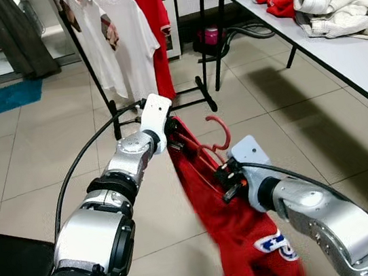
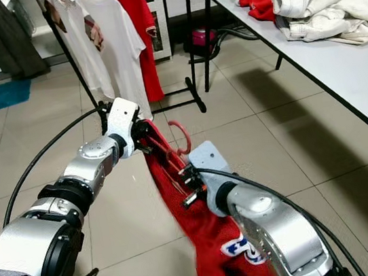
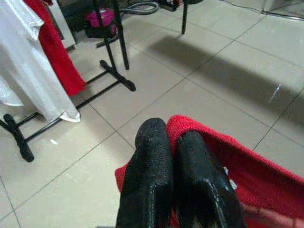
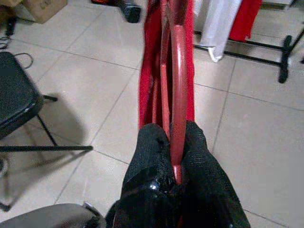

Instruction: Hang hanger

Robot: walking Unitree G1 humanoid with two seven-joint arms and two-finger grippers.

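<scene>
Red plastic hanger (image 1: pixel 213 141), carrying a red knit shirt (image 1: pixel 241 229) that droops toward the tiled floor (image 1: pixel 291 116), is held between both arms: the right end effector (image 4: pixel 173 142) is clamped on its bar, while the left end effector (image 3: pixel 172 142) pinches the garment's upper edge, fingers closed on cloth. Its hook points up and ahead, toward the black garment rack (image 1: pixel 200 93) with white and red shirts, which stands well apart in front and nearer the left arm.
</scene>
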